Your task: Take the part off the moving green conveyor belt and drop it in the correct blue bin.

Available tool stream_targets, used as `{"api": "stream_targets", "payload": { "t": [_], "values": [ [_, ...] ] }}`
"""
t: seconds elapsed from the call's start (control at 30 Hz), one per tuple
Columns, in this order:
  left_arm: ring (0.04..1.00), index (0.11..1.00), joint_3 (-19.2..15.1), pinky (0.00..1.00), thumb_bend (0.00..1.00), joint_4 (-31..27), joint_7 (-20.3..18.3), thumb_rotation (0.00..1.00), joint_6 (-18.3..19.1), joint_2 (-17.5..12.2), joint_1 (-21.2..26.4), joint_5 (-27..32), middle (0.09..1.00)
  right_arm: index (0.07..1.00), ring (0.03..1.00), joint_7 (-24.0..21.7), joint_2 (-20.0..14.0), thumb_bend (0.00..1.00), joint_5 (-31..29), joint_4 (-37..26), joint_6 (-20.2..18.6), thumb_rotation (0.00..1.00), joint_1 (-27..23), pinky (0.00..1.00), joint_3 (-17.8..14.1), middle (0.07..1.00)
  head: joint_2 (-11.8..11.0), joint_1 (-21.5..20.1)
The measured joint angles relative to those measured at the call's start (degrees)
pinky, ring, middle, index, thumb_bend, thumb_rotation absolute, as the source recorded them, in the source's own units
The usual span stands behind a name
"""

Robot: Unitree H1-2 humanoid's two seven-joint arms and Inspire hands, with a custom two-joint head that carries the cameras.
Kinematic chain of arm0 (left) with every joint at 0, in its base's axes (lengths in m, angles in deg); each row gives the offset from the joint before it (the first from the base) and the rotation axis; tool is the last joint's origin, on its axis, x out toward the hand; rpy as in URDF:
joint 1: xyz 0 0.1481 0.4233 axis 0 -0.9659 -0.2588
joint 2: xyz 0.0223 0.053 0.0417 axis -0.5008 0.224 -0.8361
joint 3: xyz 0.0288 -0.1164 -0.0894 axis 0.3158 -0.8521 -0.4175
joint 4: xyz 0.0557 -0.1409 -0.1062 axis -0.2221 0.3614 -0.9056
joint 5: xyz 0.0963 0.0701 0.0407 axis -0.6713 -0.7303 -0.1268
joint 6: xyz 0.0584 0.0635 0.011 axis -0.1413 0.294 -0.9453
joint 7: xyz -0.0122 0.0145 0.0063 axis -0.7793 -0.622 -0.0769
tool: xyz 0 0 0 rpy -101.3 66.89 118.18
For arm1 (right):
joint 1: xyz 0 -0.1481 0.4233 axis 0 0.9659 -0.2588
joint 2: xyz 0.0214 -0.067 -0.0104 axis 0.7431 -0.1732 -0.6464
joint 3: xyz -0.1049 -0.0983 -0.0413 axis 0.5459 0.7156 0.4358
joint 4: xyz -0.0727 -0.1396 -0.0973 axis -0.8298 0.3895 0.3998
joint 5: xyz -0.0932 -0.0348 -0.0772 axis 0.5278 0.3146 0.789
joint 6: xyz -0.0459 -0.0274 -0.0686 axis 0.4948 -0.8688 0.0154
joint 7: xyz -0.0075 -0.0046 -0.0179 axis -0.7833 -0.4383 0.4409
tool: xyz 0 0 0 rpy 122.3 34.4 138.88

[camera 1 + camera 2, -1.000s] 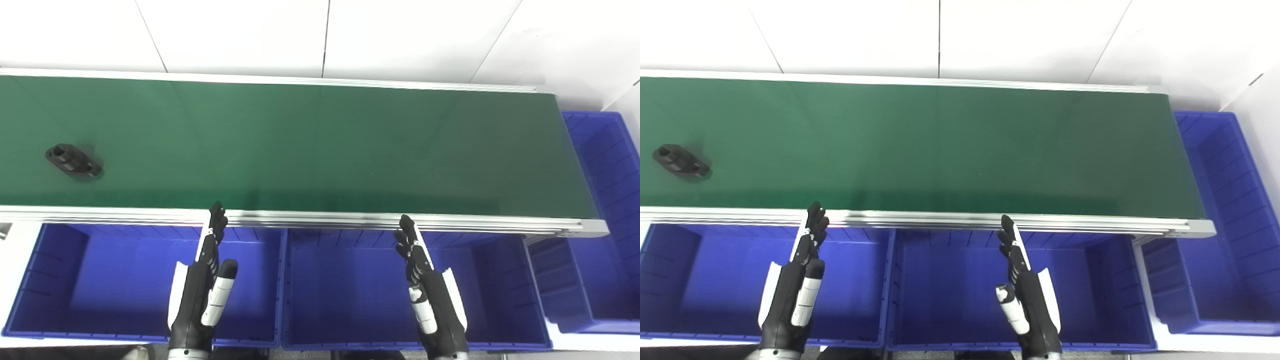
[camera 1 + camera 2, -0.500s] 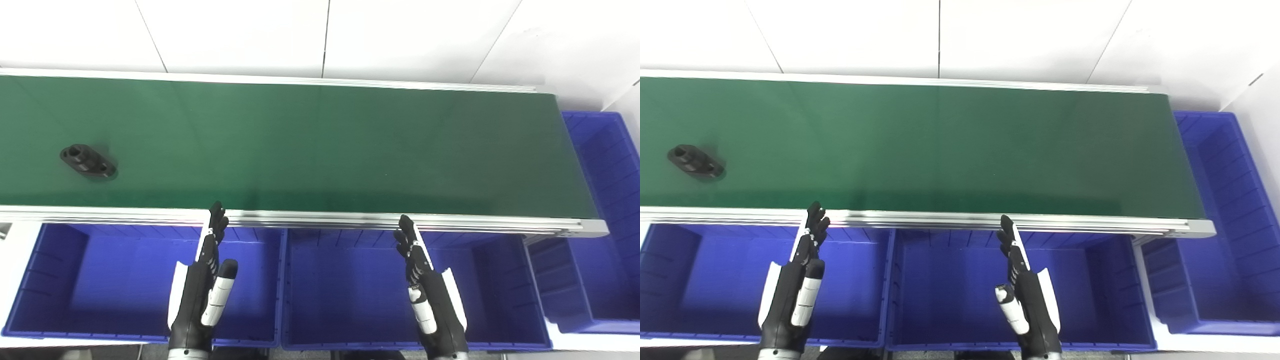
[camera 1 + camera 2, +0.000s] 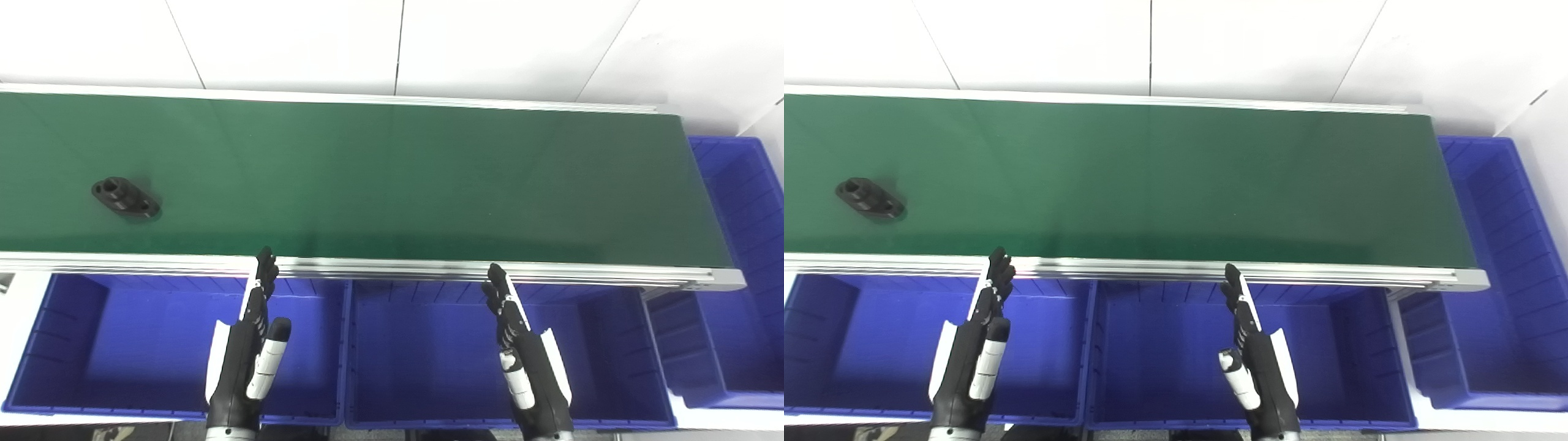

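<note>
– What is different now, compared with one second ago?

– Only the part (image 3: 125,197) has moved. It is a small black piece with holes, lying flat on the green conveyor belt (image 3: 392,177), and the belt has carried it a little to the right, toward me. It is still far on the left side of the belt, well apart from both my hands.

– And your hands?

– They have not moved. My left hand (image 3: 248,346) and my right hand (image 3: 523,352) both wait above the blue bins, fingers stretched out and apart, holding nothing. The fingertips reach near the metal rail (image 3: 392,268) at the near edge of the belt.

– So what does it mean for the task?

– I think the picking has not started yet; I am waiting. The part comes closer to my left hand first, so probably this hand should take it when it arrives. The left bin (image 3: 67,343) and the middle bin (image 3: 429,361) look empty. Which bin is the correct one, I cannot tell.
</note>
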Motion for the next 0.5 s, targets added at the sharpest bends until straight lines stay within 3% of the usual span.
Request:
{"api": "stream_targets", "payload": {
  "t": [0.33,0.5],
  "values": [
    [0.977,1.0,0.0,1.0,0.68,0.0,0.0,1.0,0.0,0.0,0.1,0.0,0.997,1.0,0.982,-0.2,0.0,0.85,0.1,0.0,0.0,1.0,0.0,0.99,0.0,1.0,0.0,0.1],
    [0.998,1.0,0.0,1.0,0.64,1.7,0.0,1.0,-0.2,-0.1,0.4,0.1,1.0,1.0,0.982,-0.2,0.0,0.85,0.0,1.2,0.0,0.99,-0.3,1.0,0.0,1.0,-3.0,0.8]
  ]
}}
